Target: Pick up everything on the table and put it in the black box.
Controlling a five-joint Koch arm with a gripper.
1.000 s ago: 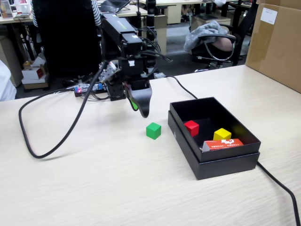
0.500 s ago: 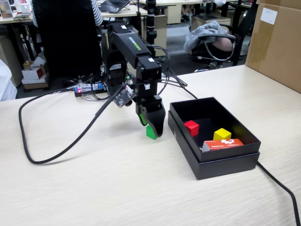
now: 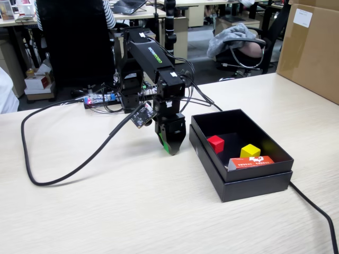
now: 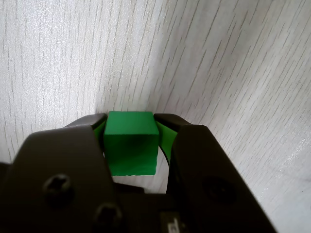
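Since the earlier frames the arm has been dropping and swinging toward the black box, and the gripper is now standing tip-down on the table, covering the spot where the green cube was sitting in the open. Reading the fixed view from left to right, a thick black cable is looping across the wood, then the gripper is pressing down just beside the black box, which is holding a red cube, a yellow cube and an orange carton. Seen from the wrist view, both jaws are pressing against the green cube's left and right faces, pinning it between them while it is resting on the table.
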